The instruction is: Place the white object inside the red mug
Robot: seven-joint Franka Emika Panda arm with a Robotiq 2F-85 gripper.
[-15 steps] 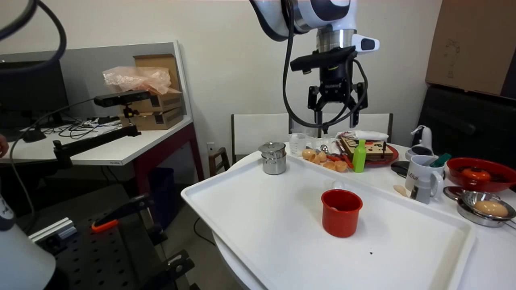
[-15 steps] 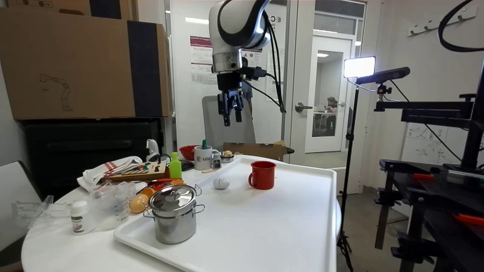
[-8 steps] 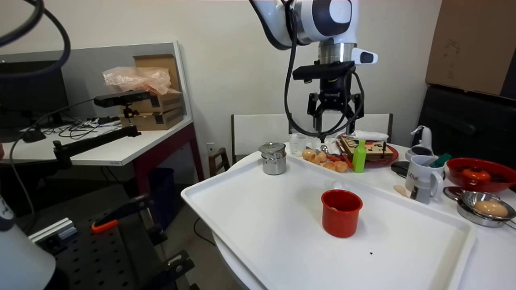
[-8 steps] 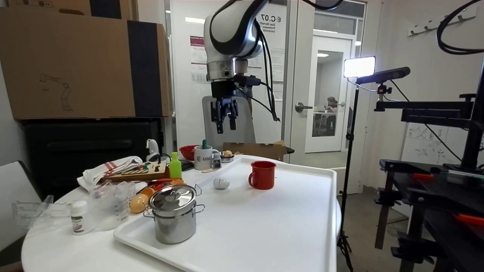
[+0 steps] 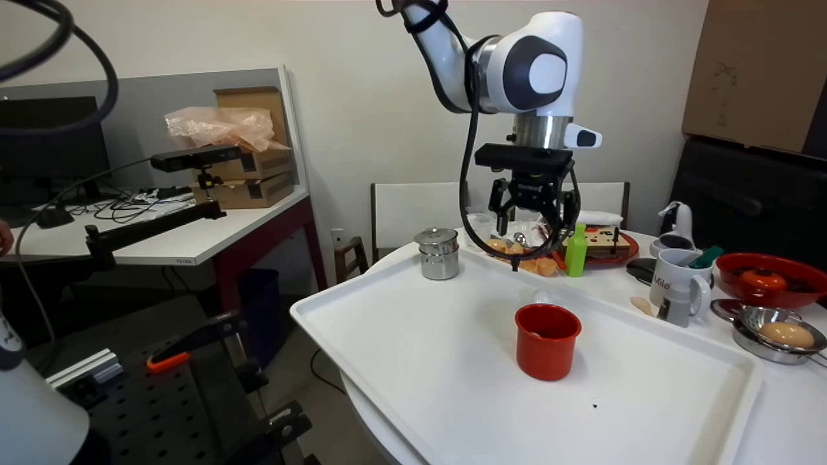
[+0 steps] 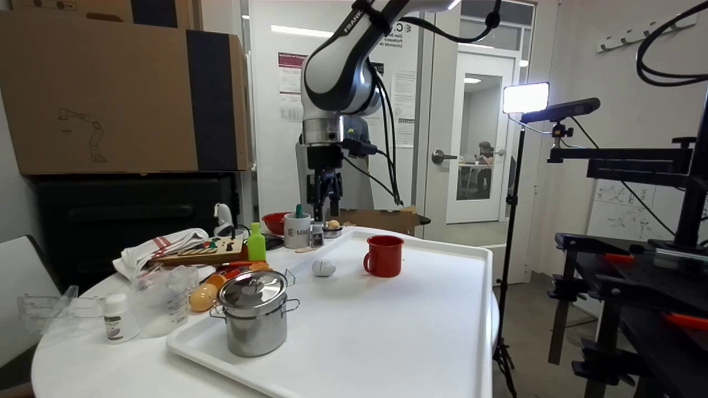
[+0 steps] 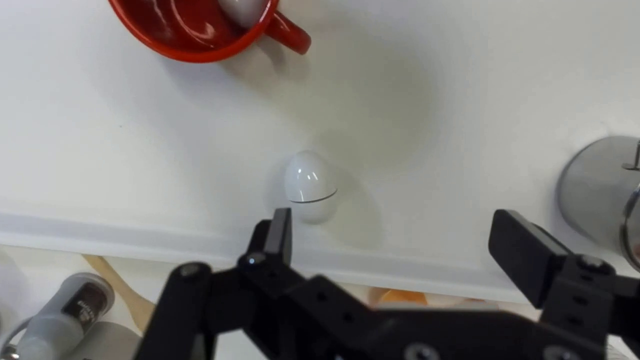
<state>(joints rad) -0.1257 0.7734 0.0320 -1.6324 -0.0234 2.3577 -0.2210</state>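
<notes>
The white object [image 6: 323, 268] is a small glossy egg-shaped piece with a thin dark line round it. It lies on the white tray [image 6: 376, 337] beside the red mug [image 6: 387, 258]. In an exterior view the white object [image 5: 541, 296] is partly hidden behind the mug [image 5: 546, 352]. In the wrist view the mug [image 7: 194, 55] is at the upper left, with another white rounded piece [image 7: 244, 9] inside it. My gripper [image 7: 391, 217] is open and empty, above the tray. The white object [image 7: 310, 182] shows just beyond its left fingertip. The gripper also shows in both exterior views [image 5: 535, 223] [image 6: 326, 213].
A steel pot [image 6: 257, 326] stands at a tray corner. Along the tray's edge are a green bottle [image 5: 575, 250], eggshell-like pieces [image 5: 517, 252], a white mug [image 5: 678, 281] and a small grey shaker [image 5: 676, 309]. A red bowl [image 5: 772, 279] and a steel strainer [image 5: 778, 336] stand farther along.
My gripper has moved down toward the tray, staying open. The white object, the red mug and the pot have not moved.
</notes>
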